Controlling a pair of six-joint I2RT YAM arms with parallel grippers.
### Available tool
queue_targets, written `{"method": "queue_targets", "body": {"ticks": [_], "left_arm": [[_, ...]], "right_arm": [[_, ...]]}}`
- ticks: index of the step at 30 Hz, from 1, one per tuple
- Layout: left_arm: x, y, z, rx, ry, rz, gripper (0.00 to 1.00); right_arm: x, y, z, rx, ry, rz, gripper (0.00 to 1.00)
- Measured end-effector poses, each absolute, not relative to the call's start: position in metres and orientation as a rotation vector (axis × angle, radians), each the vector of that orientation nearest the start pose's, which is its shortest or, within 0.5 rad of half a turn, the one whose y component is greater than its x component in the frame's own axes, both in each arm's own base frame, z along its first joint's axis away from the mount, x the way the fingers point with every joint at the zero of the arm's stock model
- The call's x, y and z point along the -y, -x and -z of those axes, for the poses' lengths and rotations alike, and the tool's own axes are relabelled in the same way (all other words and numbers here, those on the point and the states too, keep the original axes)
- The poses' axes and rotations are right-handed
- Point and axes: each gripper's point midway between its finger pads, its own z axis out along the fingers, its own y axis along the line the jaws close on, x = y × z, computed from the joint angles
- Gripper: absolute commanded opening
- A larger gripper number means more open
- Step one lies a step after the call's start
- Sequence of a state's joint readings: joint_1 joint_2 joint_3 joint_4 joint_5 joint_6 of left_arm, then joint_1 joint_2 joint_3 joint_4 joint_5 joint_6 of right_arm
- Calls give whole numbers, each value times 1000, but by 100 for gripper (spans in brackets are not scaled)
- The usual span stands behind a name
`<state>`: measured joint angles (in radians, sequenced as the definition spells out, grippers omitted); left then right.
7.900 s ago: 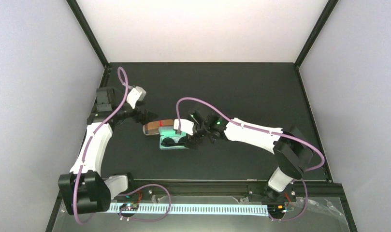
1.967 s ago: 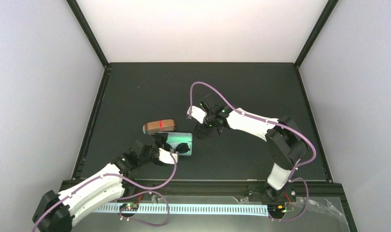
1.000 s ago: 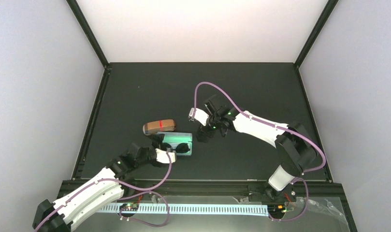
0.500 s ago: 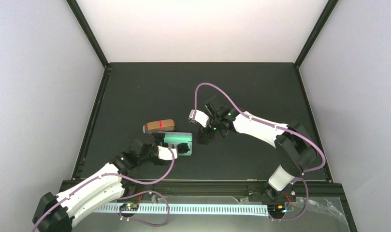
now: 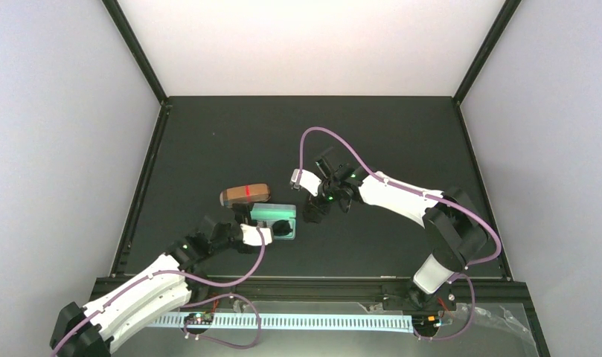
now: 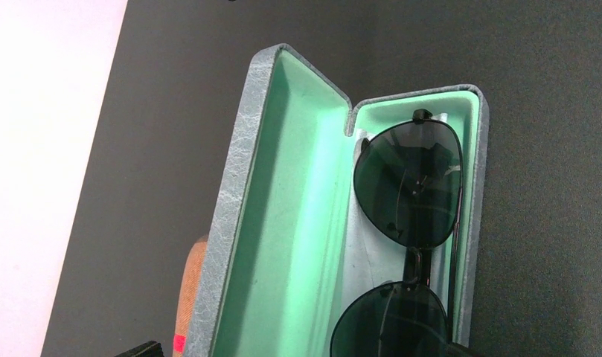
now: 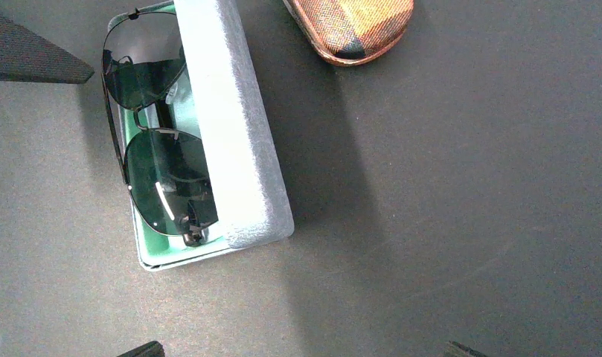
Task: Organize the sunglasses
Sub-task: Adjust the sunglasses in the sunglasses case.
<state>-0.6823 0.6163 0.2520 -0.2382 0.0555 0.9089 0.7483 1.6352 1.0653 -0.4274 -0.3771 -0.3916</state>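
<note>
Lying in case (image 6: pixel 283 223): sunglasses (image 6: pixel 409 186) | between left tool (image 5: pixel 243 221), right tool (image 5: pixel 313 214) | both spread

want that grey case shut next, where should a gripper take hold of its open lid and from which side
Probably the lid at the middle of its free long rim, coming from above: it stands up thin-walled, so open jaws can straddle it. The tan case lies close behind it, and the sunglasses lie in front.
</note>
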Motion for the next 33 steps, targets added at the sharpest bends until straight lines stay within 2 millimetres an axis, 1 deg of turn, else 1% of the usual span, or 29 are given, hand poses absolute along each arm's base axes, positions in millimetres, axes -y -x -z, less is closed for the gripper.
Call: {"method": "queue_targets", "body": {"ticks": [17, 33], "left_arm": [[171, -196, -85, -1519, -1592, -70, 99], [172, -202, -84, -1508, -1588, -94, 99]], "right_arm": [[-319, -251, -97, -2098, 1519, -618, 100], [-319, -251, -96, -2098, 1520, -619, 100]]}}
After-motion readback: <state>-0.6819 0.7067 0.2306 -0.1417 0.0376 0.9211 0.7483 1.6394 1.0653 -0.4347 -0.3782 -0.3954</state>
